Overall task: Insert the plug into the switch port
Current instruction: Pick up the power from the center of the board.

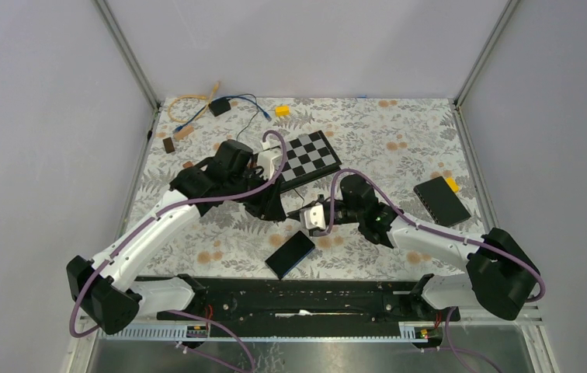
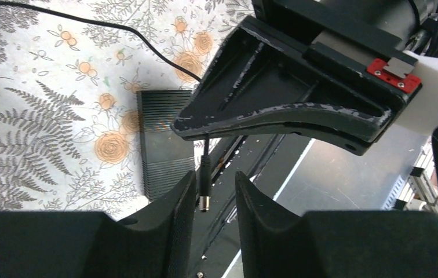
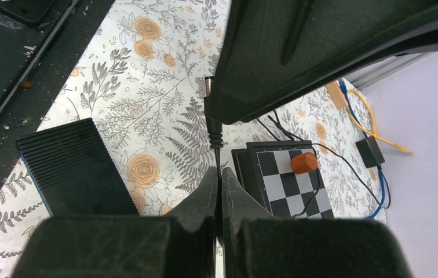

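Observation:
The plug (image 2: pixel 205 188), a small black barrel with a metal tip, sticks out tip-first on its thin black cable. My right gripper (image 3: pixel 219 174) is shut on that cable just behind the plug. My left gripper (image 2: pixel 214 179) is open, and the plug sits between its fingers, close against the left one and apart from the right one. In the top view both grippers meet mid-table, the left gripper (image 1: pixel 275 208) beside the right gripper (image 1: pixel 304 214). The switch (image 1: pixel 290 254), a flat ribbed black box, lies on the cloth below them. Its port does not show.
A checkerboard (image 1: pixel 310 155) with an orange cylinder (image 3: pixel 305 163) lies behind the grippers. A second black box (image 1: pixel 440 200) lies at the right. Blue and yellow cables and a small black adapter (image 1: pixel 219 107) sit at the far left. The black base rail (image 1: pixel 298 299) runs along the near edge.

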`<state>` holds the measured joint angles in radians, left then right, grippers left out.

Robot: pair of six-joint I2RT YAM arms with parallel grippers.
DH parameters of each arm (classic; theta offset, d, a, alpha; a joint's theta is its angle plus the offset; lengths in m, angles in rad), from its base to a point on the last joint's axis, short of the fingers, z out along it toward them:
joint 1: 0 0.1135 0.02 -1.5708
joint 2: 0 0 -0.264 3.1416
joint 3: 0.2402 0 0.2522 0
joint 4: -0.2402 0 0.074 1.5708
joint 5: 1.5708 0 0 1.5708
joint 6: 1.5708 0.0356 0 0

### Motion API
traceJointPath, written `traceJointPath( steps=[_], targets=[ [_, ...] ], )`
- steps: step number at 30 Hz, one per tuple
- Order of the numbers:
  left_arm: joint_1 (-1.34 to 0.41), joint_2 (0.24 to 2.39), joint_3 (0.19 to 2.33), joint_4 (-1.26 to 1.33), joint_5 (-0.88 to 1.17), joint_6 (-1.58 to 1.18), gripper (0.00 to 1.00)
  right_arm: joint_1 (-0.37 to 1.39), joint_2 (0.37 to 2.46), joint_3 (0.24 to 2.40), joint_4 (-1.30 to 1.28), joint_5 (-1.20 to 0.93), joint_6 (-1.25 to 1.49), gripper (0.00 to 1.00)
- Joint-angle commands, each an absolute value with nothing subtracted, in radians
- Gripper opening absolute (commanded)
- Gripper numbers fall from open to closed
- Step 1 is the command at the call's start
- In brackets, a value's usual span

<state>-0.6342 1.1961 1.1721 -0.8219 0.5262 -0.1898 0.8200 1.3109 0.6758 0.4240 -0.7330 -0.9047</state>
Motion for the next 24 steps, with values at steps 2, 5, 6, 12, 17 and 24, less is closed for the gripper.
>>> traceJointPath(
  steps=[2, 5, 6, 12, 17, 24],
  targets=[
    [-0.649, 1.201, 1.184, -0.797, 0.582, -0.184, 0.35, 0.828, 1.284, 0.675, 0.512, -0.692, -0.848, 0.0],
    [-0.654, 1.204, 1.18, -0.798, 0.565, -0.182, 0.38, 0.828, 1.282, 0.671, 0.53, -0.679, -0.84, 0.0],
    [-0.655, 1.205, 1.179, -0.798, 0.563, -0.183, 0.38, 0.828, 1.28, 0.67, 0.533, -0.678, -0.839, 0.0],
    [-0.66, 1.21, 1.177, -0.798, 0.536, -0.184, 0.39, 0.827, 1.272, 0.667, 0.532, -0.68, -0.836, 0.0],
    [-0.66, 1.206, 1.185, -0.798, 0.511, -0.183, 0.36, 0.828, 1.257, 0.65, 0.525, -0.676, -0.841, 0.0],
    [-0.659, 1.216, 1.193, -0.798, 0.509, -0.182, 0.13, 0.828, 1.244, 0.641, 0.51, -0.664, -0.847, 0.0]
  ],
)
